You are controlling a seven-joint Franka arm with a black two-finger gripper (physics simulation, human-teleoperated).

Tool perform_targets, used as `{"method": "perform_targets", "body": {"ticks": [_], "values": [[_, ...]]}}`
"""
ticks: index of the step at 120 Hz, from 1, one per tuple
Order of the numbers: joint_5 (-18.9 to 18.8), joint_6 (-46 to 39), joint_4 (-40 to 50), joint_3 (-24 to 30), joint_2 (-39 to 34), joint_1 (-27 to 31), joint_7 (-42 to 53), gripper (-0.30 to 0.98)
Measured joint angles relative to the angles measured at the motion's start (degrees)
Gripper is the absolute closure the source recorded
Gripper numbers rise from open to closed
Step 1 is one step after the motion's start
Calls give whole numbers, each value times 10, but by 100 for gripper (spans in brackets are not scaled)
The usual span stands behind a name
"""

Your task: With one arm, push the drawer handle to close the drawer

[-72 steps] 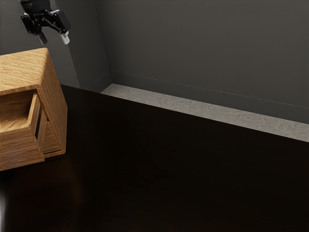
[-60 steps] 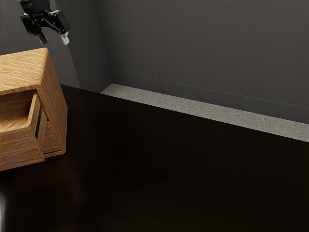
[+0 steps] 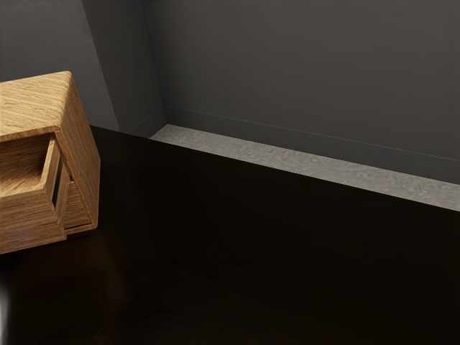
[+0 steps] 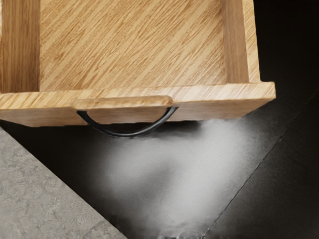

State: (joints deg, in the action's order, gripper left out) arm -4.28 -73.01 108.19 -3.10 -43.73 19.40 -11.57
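Observation:
At the exterior view's left edge stands a wooden cabinet (image 3: 29, 104) with its upper drawer (image 3: 29, 219) pulled out, so part of the hollow inside shows. The wrist view looks down into the drawer (image 4: 134, 45), with its side walls and front panel visible. A black curved handle (image 4: 130, 134) juts from the middle of that front panel, and no finger is seen touching it.
The cabinet stands on a dark glossy table (image 3: 251, 251), with grey walls and a pale floor strip (image 3: 287, 169) beyond its far edge. In the wrist view a whitish glare lies on the dark surface beyond the handle.
My gripper, which hung above the cabinet at the exterior view's upper left with its fingertips apart, has moved out of that view. Cabinet and drawer look unmoved.

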Motion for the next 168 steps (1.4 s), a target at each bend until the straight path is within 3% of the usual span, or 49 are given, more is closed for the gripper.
{"method": "perform_targets", "body": {"ticks": [11,19,40,56,72,111,135,168], "values": [[13,-37,136,28,-80,75,-50,2],[24,-63,191,41,-102,100,-82,2],[46,-103,251,106,-141,161,-147,2],[72,-116,297,45,-153,124,-169,9],[75,-149,359,31,-148,117,-171,22],[49,-218,416,27,-135,120,-123,50],[20,-251,432,-14,-113,120,-80,67],[2,-292,431,-16,-84,118,-31,76]]}}
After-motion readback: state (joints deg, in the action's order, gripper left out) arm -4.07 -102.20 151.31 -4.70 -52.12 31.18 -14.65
